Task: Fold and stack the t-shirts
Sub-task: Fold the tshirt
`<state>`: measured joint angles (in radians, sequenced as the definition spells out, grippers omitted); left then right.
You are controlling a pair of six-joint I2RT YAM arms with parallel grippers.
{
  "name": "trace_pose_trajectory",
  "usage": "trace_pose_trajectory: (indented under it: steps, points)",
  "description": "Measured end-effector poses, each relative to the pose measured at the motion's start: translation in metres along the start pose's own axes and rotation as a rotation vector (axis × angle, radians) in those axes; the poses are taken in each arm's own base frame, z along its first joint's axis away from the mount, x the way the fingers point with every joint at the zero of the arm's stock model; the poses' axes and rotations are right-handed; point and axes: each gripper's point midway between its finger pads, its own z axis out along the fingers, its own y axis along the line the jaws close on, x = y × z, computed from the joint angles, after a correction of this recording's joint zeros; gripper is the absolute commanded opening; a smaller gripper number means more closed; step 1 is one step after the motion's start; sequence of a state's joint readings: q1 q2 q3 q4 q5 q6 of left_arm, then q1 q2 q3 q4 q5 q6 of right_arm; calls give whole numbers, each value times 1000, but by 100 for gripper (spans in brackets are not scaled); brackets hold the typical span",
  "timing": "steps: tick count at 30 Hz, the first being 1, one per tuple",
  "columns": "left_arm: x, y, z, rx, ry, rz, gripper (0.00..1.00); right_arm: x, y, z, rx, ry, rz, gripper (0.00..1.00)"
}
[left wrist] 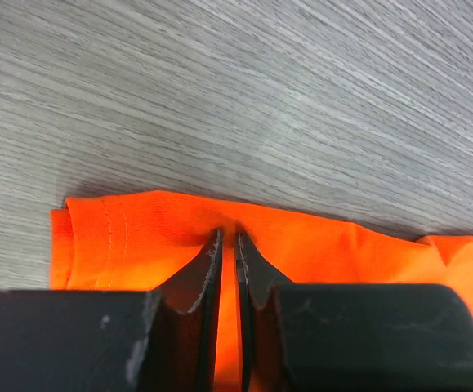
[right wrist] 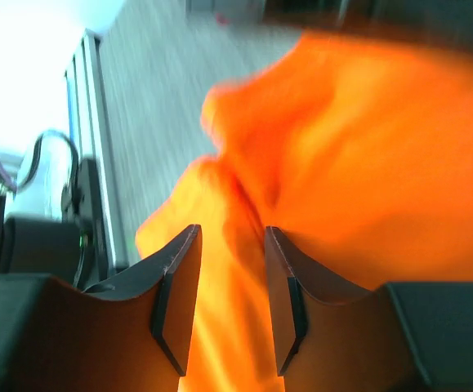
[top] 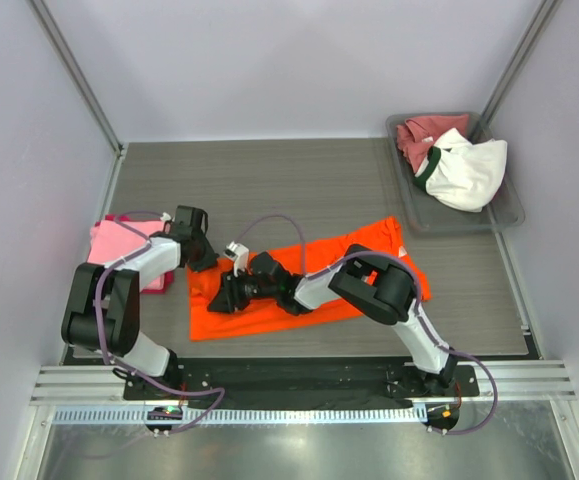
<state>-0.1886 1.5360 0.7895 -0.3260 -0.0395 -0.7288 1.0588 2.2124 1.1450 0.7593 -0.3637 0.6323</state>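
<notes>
The orange t-shirt [top: 309, 285] is pinched tight at its 9 o'clock end by the left gripper [left wrist: 228, 237], and the half-open right gripper [right wrist: 230, 233] should be shut before lifting.

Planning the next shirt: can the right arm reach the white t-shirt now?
Probably: the white t-shirt lies uncovered in the bin on its side, though the right gripper first must leave the orange t-shirt.

top: bright, even, soft shadows | left wrist: sharp near, table [left wrist: 301, 82] sharp too | right wrist: shirt [right wrist: 367, 163] motion-blurred, white glare top left
</notes>
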Motion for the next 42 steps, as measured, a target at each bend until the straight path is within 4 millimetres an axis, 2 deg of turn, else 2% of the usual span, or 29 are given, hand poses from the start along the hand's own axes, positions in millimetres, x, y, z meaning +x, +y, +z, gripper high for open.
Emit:
trace_pose_trajectory:
  steps: [3, 6, 11, 14, 17, 23, 26, 30, 33, 35, 36, 38, 42]
  points:
    - [-1, 0, 0, -1, -1, 0, 12, 7, 4, -12, -1, 18, 5, 43]
    - [-3, -2, 0, -1, -1, -1, 12, 0, 14, -22, 0, 10, -8, 44]
    - [-13, -11, 9, -4, 1, -1, 11, -44, 33, -49, 39, -78, -64, 45]
    - [-22, -16, 14, -8, -2, -1, 11, -72, 33, -83, 83, -158, -81, 45]
    - [-31, -20, 18, -19, -10, -1, 10, -91, 11, -123, 188, -224, -57, 41]
    - [-59, -21, 24, -62, -43, -21, 11, -119, -75, -216, 610, -324, 74, 39]
    - [-82, -18, 26, -75, -69, -50, 10, -118, -110, -263, 815, -342, 129, 43]
    - [-99, -14, 30, -72, -81, -80, 10, -109, -140, -313, 1025, -338, 179, 47]
    - [-93, -12, 28, -57, -73, -83, 16, -97, -153, -335, 1139, -302, 201, 47]
    - [-78, -13, 21, -44, -57, -67, 21, -92, -158, -346, 1196, -286, 208, 47]
    - [-72, -15, 16, -33, -58, -55, 28, -91, -161, -352, 1221, -286, 212, 47]
    - [-58, -24, 2, 4, -63, -21, 40, -88, -166, -359, 1258, -277, 220, 47]
    - [-42, -50, -33, 114, -105, 48, 53, -87, -182, -365, 1308, -243, 238, 50]
